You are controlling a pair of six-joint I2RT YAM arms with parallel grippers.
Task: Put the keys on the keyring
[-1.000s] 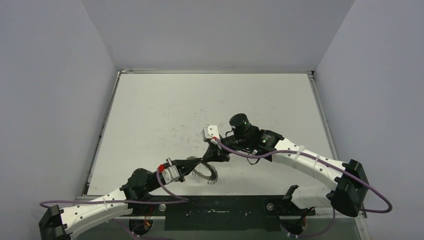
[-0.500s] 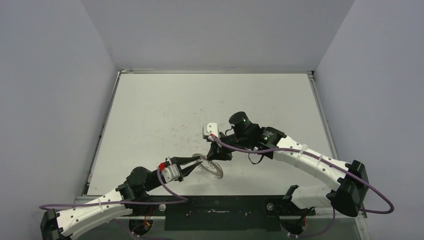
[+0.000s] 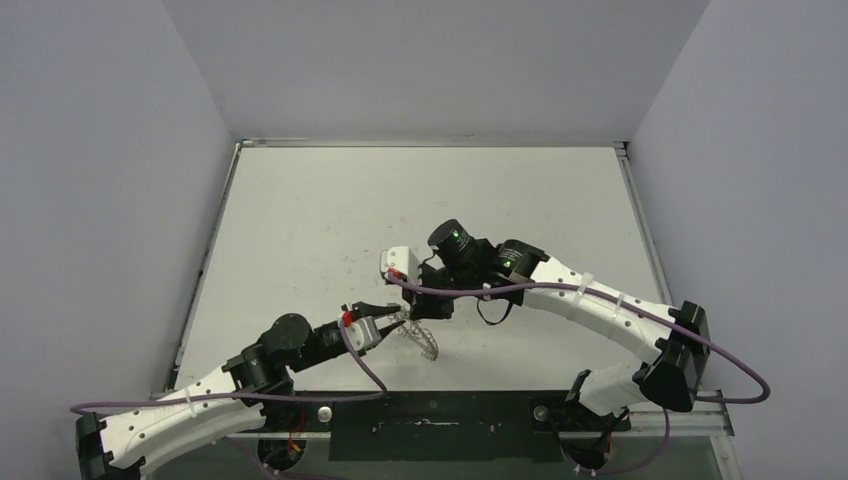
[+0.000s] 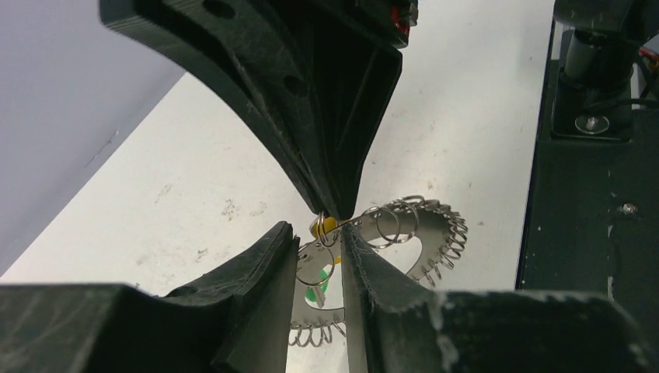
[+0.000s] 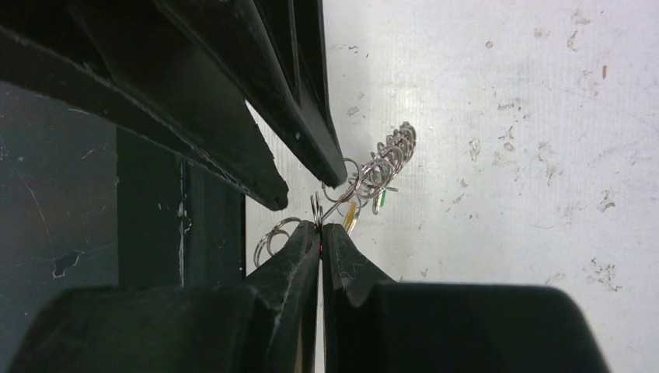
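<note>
Keyring (image 3: pixel 422 339): flat silver disc with a round central hole and a rim of small wire loops, located over the near middle of the white desk (image 3: pixel 330 210), between the two arms. It stands tilted rather than flat; whether its lower edge touches the desk cannot be told. Right tool (image 5: pixel 320 228): fingers pressed together, clamped on one thin wire loop at the keyring's rim, as the right wrist view shows. Left tool (image 4: pixel 317 233): fingers apart with a narrow gap, pointing at the same part of the rim from the opposite side, its tips just beside the right tool's tips. A wire loop sits in that gap; whether either finger touches it cannot be told. Yellow-headed key (image 4: pixel 327 225): small, plastic head uppermost, positioned directly under the right tool's tips and at the mouth of the left tool's gap. Green-headed key (image 4: pixel 314 294): small, lower down in the same gap, partly hidden behind the loop. In the right wrist view both keys hang side by side just below the row of loops, yellow nearer the clamped loop, green further along; which loop carries each cannot be made out. Desk surface: white, scuffed with grey marks, dark frame along its near edge. Purple cable (image 3: pixel 560 290): runs along the right arm.
</note>
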